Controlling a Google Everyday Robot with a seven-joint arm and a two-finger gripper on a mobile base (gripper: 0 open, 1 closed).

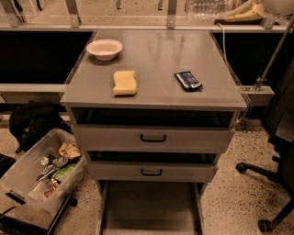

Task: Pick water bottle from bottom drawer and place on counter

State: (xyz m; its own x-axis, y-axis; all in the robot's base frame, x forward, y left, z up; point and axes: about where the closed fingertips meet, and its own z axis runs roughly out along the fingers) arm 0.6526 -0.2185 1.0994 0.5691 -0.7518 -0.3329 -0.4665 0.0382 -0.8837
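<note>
The counter (156, 59) is the flat grey top of the three-drawer cabinet. The bottom drawer (149, 206) is pulled out at the lower edge of the view, and the part of its floor that shows is bare. No water bottle shows in it; its front part is cut off by the frame. My gripper (243, 12) is a beige shape at the top right edge, beyond the counter's far right corner and mostly cut off. A clear ribbed shape (204, 6) lies next to it at the top edge; I cannot tell what it is.
On the counter are a white bowl (104, 48), a yellow sponge (124, 82) and a dark blue snack packet (188, 81). The two upper drawers (151, 137) with black handles stand slightly open. A clear bin of clutter (43, 172) is on the floor at left, an office chair base (266, 179) at right.
</note>
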